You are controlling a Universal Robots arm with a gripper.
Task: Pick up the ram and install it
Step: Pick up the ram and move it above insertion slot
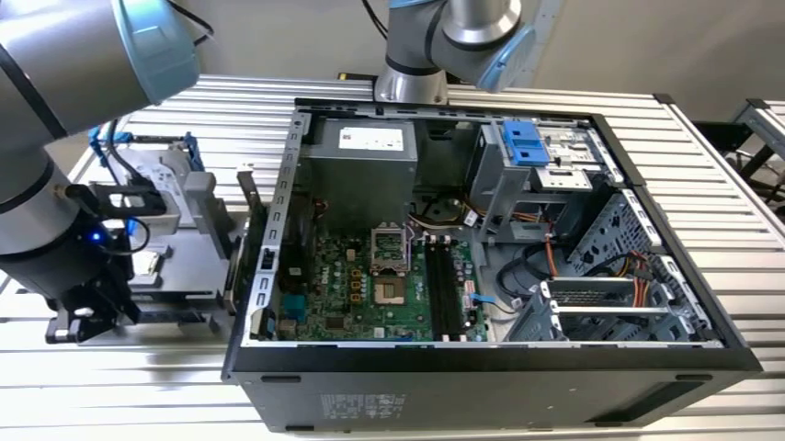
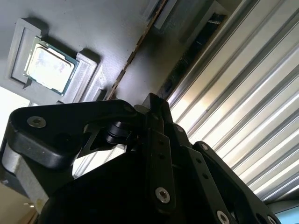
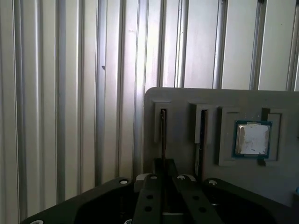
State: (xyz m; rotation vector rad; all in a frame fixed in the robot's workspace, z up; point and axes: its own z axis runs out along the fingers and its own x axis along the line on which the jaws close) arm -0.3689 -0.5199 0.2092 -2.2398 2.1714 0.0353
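The gripper is seen pinched narrow on the middle of the ram, which is stood on edge in a slot of the grey tray. That tray is set on the ribbed table, beside the open computer case, at the exterior view's left.

Ram largely hidden in slot
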